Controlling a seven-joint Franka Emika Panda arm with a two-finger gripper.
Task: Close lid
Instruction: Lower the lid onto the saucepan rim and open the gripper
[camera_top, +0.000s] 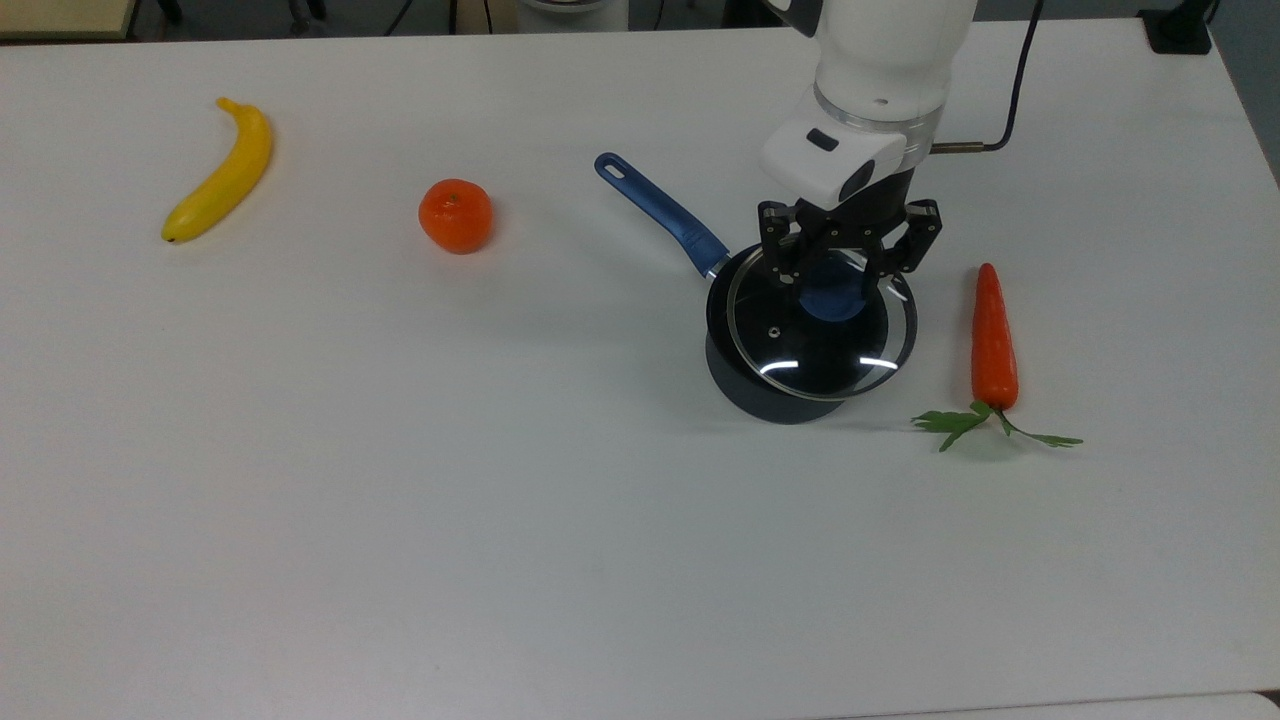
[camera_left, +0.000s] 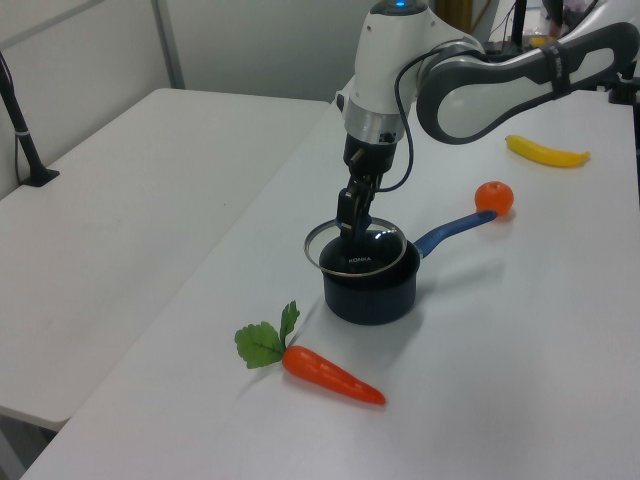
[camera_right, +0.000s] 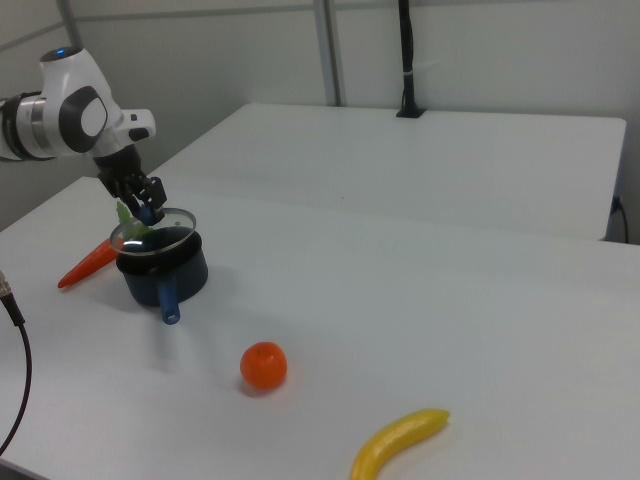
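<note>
The lid (camera_top: 810, 350), clear glass with a metal rim and a blue knob (camera_top: 836, 296), hangs tilted over the open black saucepan (camera_top: 745, 392), whose blue handle (camera_top: 660, 212) points to the top view's upper left. My gripper (camera_top: 838, 284) comes down from above and is shut on the knob. In the left view the lid (camera_left: 352, 262) sits just above the saucepan (camera_left: 372, 295), shifted a little toward the left view's left, with the gripper (camera_left: 346, 222) over it. The right view shows the lid (camera_right: 156, 234) low over the saucepan (camera_right: 168, 272). Whether the rims touch I cannot tell.
A carrot (camera_top: 994, 340) lies close to the saucepan on the top view's right. An orange (camera_top: 455, 215) and a banana (camera_top: 222, 170) lie further off at the top view's left. The arm's black cable (camera_top: 1005, 110) trails behind the wrist.
</note>
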